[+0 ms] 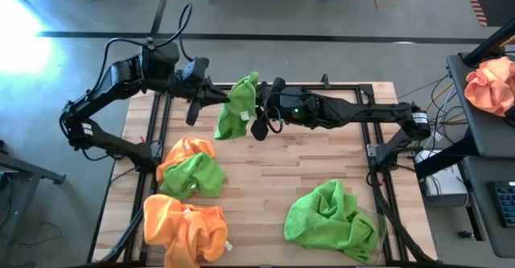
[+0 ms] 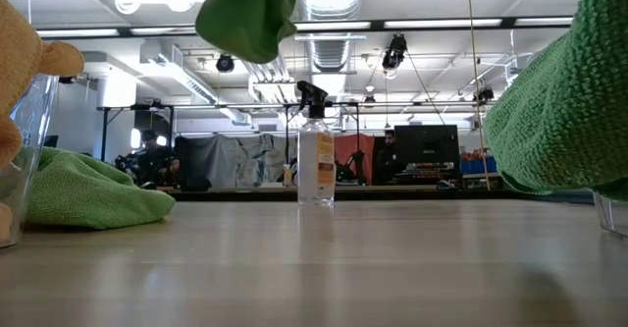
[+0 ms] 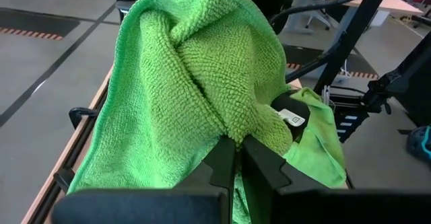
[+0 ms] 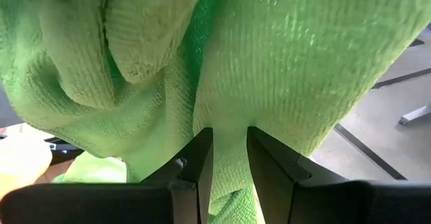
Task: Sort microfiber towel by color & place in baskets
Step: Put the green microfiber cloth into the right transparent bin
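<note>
You've got both grippers, L (image 3: 237, 153) & R (image 4: 229, 150), pinched on the green towel (image 1: 236, 107) mid-air — release L first, then carry it to the green basket (image 1: 372, 248).

Three green towels (image 1: 236, 107), two orange (image 1: 184, 230)

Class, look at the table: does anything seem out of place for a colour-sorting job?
Yes. One green towel lies on an orange towel near the left edge, colours mixed. A spray bottle stands mid-table, unrelated to sorting.

Towel (image 1: 236, 107) between both claws, aloft
</note>
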Motion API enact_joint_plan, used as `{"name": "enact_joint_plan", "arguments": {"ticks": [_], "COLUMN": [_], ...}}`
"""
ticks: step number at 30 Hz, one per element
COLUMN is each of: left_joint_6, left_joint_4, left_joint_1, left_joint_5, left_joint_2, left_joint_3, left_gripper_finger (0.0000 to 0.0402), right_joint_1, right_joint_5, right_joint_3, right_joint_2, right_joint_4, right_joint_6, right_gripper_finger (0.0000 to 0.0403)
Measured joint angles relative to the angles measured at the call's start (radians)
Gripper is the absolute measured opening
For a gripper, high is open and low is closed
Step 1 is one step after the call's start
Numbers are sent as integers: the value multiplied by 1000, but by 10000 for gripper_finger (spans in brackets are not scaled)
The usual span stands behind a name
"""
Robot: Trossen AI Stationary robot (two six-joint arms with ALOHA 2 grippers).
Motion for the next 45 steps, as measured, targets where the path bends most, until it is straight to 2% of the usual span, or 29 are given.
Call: {"name": "enact_joint_plan", "arguments": {"ticks": [13,22,36,41,45], "left_joint_6": [6,7,38,60,73], "left_joint_4": [48,61,16,-59,-107], "left_joint_1": [0,0,2,2,3], "left_joint_5": [0,0,-1,-120,-207], "left_joint_2": [0,0,0,-2,-3], "left_joint_3": [0,0,0,0,0], "left_gripper_finger": [1,1,1,1,1], "right_joint_1": [0,-1,-2,0,0], "right_joint_5": [-16,-51,-43,-43,-43], "right_joint_3": [-1,-2,-2,-2,-2], "right_joint_2": [14,79,45,22,15], "right_joint_4": [15,99,165,141,111], "right_joint_6": [2,-6,11,10,10], "right_gripper_finger": [86,86,86,94,121]}}
